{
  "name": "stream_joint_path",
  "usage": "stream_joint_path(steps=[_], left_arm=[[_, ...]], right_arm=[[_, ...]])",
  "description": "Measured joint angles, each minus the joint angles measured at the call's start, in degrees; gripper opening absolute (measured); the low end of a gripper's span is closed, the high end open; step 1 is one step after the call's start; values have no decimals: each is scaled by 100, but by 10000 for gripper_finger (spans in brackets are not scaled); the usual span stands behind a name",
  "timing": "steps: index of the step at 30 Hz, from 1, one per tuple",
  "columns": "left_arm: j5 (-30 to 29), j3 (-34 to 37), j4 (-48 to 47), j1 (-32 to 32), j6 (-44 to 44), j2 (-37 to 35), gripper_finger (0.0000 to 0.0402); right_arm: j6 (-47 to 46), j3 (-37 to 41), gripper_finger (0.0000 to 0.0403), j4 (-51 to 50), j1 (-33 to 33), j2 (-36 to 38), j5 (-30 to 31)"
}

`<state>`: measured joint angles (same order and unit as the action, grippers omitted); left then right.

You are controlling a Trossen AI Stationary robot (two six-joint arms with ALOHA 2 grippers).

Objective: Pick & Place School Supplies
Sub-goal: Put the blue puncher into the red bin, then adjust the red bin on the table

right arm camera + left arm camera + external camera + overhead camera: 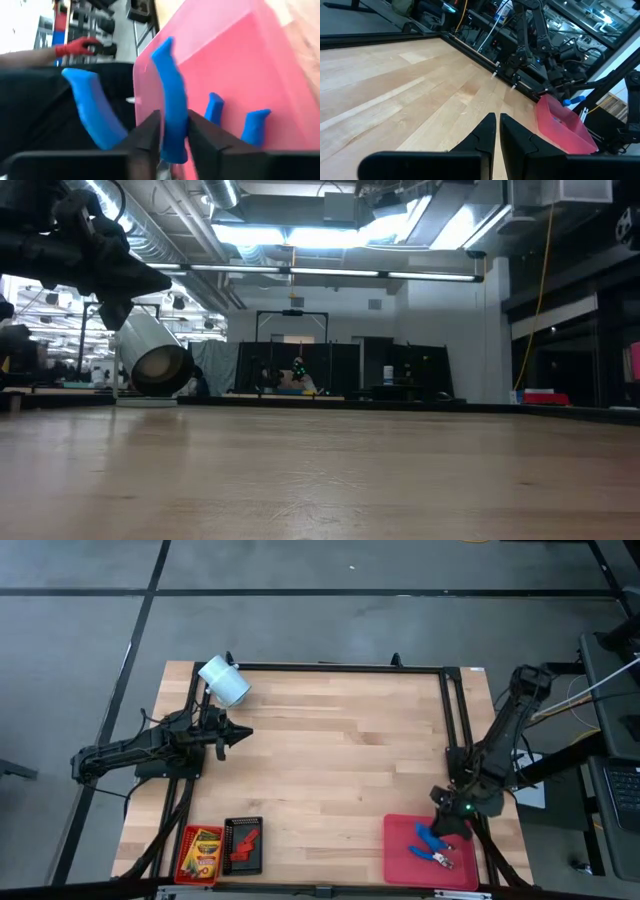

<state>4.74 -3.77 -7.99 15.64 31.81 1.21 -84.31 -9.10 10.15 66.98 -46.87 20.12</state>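
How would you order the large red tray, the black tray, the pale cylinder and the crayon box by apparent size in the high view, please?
1. Large red tray.
2. Black tray and pale cylinder: too alike to rank.
3. Crayon box.

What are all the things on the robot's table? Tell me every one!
Crayon boxes: yellow and green, count unclear, in the small red tray at the near left edge.
Small red pieces: a few, in the black tray beside it.
Blue-handled tools: two, over the big red tray near right; one handle sits between the right gripper's fingers.
Cylinder: one, pale blue-white, far left corner.
Table: one, light wood.
Left gripper: shut, above the left side.
Right gripper: at the big red tray's edge.
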Motion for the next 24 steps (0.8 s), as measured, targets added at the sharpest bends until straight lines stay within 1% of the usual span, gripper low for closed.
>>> stream_joint_path(steps=[3, 5, 7, 9, 11, 13, 16, 18, 20, 22, 24], left_arm=[[-1, 0, 0, 0, 0, 0, 20], [1, 0, 0, 0, -2, 0, 20], [-1, 0, 0, 0, -2, 0, 20], [-1, 0, 1, 0, -2, 0, 20], [0, 0, 1, 0, -2, 0, 20], [0, 0, 2, 0, -1, 0, 20], [-1, 0, 2, 0, -2, 0, 20], [-1, 0, 2, 0, -2, 0, 20], [0, 0, 2, 0, -2, 0, 20], [-1, 0, 2, -1, -2, 0, 20], [0, 0, 2, 0, -2, 0, 20]], right_arm=[[-356, 0, 139, -154, 157, 0, 345], [-454, 0, 184, -218, 226, 0, 399], [-528, 0, 214, -229, 270, 0, 407], [-527, 0, 230, -246, 316, 0, 366], [-495, 0, 233, -246, 339, 0, 356], [-168, 0, 230, -255, 273, 0, 208], [645, -2, 214, -490, -203, 2, -485], [1346, -16, 202, -605, -698, 7, -1242], [2191, -22, 193, -745, -1283, 9, -1809], [3117, -20, 187, -917, -1983, 6, -1968], [4019, -1, 185, -954, -2868, 0, -1939]])
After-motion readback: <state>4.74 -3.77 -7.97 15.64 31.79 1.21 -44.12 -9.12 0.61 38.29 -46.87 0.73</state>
